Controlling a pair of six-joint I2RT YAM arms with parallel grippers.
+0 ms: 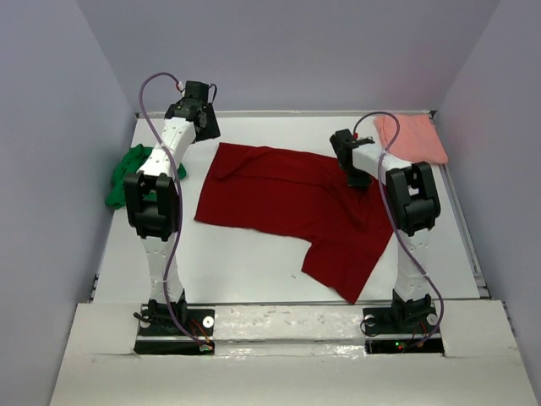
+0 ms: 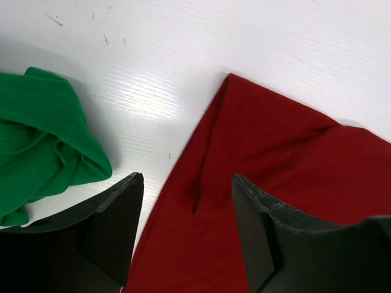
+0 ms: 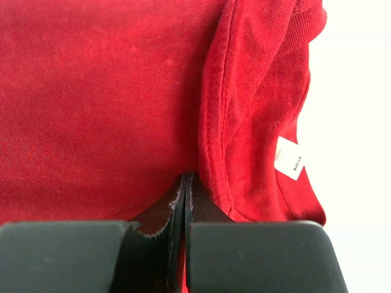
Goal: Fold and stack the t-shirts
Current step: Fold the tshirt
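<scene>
Left wrist: your left gripper (image 2: 186, 183) gapes wide over the dark red shirt (image 2: 275, 165) corner, holding nothing. The green shirt (image 2: 43, 134) sits close, so you could snag it. Right wrist: right gripper (image 3: 185, 183) looks pinched closed on red by the collar. It's a thin bite and might slip. Top: red sprawls mid white table (image 1: 254, 279), pink shirt (image 1: 412, 138) far right, plain lavender walls (image 1: 51, 169).
</scene>
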